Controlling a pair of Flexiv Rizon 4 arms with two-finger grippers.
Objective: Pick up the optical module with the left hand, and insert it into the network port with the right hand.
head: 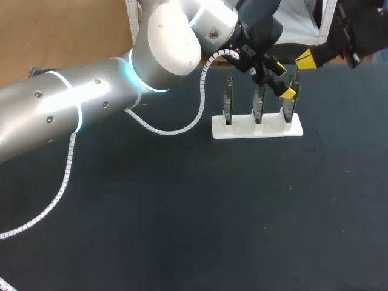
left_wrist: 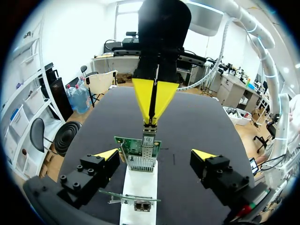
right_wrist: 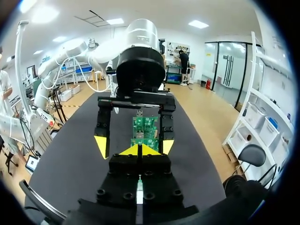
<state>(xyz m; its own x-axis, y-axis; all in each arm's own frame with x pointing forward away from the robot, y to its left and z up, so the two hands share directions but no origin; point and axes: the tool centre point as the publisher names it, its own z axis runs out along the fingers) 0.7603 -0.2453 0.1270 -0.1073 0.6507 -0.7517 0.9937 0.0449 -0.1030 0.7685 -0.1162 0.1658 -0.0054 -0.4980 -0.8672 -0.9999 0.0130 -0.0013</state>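
A white stand [head: 256,128] holds three upright green network cards. In the left wrist view the silver optical module [left_wrist: 149,135] sits in the port of the far card [left_wrist: 138,151]. My right gripper [left_wrist: 151,119] is shut, its yellow tips meeting at the module's rear end. My left gripper [left_wrist: 155,154] is open, its fingers astride that card without touching it. From the right wrist view my right gripper [right_wrist: 139,150] points at the cards [right_wrist: 143,127], with the left gripper's fingers [right_wrist: 101,144] on either side. From the head view both grippers [head: 282,77] [head: 306,59] hover at the stand's right end.
A nearer card [left_wrist: 135,202] stands on the same stand under my left gripper. My left arm [head: 91,97] and its white cable [head: 182,127] span the table's back left. The dark mat [head: 212,218] covers the table in front of the stand.
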